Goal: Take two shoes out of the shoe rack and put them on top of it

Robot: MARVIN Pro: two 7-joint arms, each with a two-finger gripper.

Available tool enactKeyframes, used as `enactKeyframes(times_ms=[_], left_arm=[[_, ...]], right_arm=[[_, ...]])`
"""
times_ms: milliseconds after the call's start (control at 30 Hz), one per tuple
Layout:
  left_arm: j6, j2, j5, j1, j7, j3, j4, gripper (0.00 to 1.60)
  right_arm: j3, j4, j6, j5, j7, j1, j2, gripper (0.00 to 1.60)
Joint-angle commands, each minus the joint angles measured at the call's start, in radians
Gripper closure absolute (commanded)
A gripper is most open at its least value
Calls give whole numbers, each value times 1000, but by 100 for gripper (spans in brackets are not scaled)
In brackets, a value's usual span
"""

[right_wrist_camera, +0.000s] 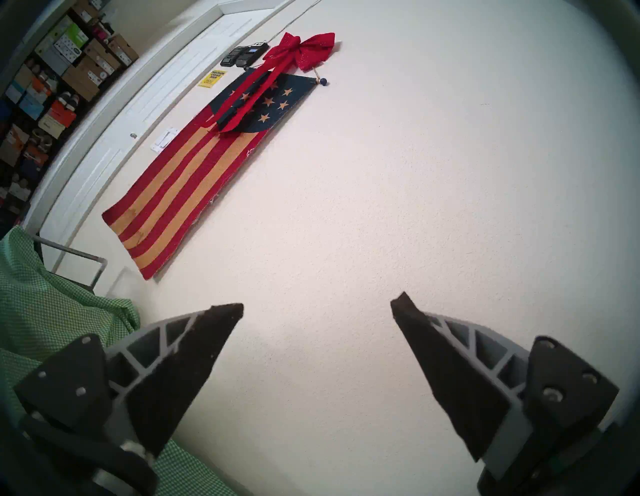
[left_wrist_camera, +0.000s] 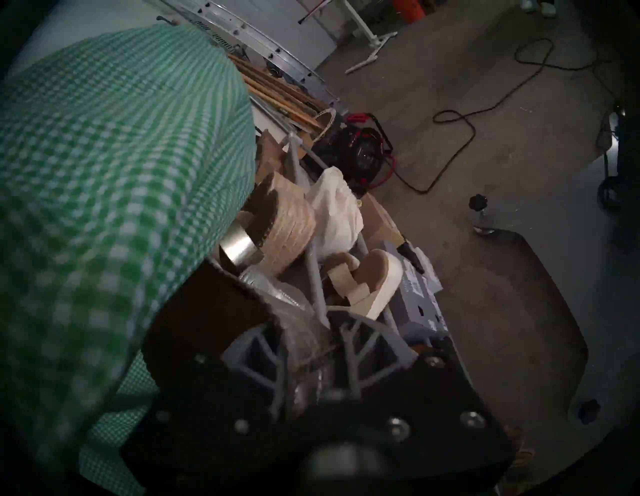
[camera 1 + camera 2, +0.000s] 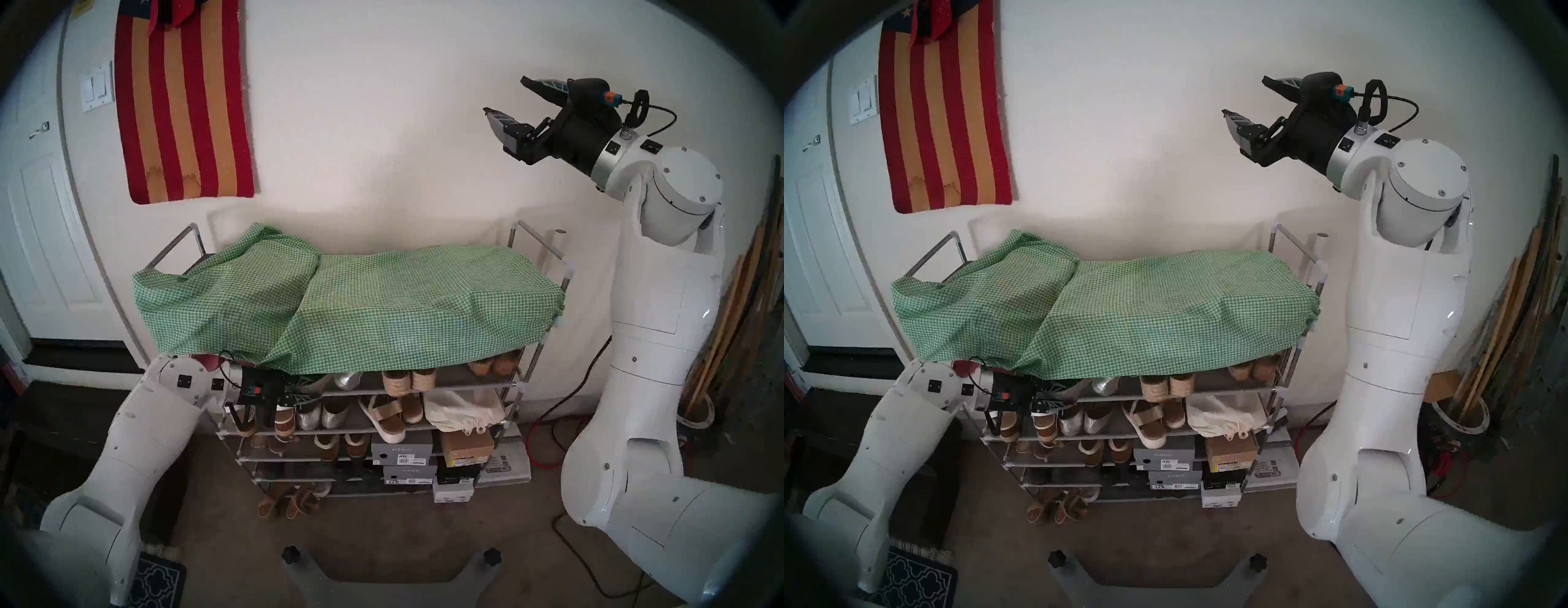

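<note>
Overhead, in the left head view, the shoe rack (image 3: 515, 384) is seen with its top tier draped in a green checked cloth (image 3: 339, 305); no shoe lies on that cloth, so neither placement is judged done. The left gripper (image 3: 297, 388) is seen at nine o'clock of the rack, just under the cloth's front hem at the first open shelf. The right gripper (image 3: 507, 104) is held high at two o'clock, its fingers spread wide on nothing.

From the right head view the same layout is given; a silver shoe (image 3: 1104, 384) is seen on that shelf, at three o'clock of the left gripper.

At the left wrist, the fingers (image 2: 256, 350) are seen nearly shut on a perforated silver shoe (image 2: 298, 332), its tan insole at ten o'clock of them. A second silver heel (image 2: 240, 251) stays shelved beside the rope-soled shoes (image 2: 291, 225).

At the right wrist, only bare wall is framed between the parted fingers (image 1: 194, 363).
</note>
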Motion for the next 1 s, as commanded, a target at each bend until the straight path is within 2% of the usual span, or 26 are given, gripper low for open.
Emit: enactKeyframes(times_ms=[0, 67, 333, 967], left_arm=[[83, 41, -69, 58, -60, -17, -108, 160], [139, 53, -70, 93, -68, -35, -172, 160], [221, 63, -43, 149, -53, -68, -263, 160], [239, 65, -33, 162, -40, -72, -280, 160]], right_arm=[[-1, 0, 0, 0, 1, -1, 0, 0], [-1, 0, 0, 0, 1, -1, 0, 0], [-1, 0, 0, 0, 1, -1, 0, 0], [-1, 0, 0, 0, 1, -1, 0, 0]])
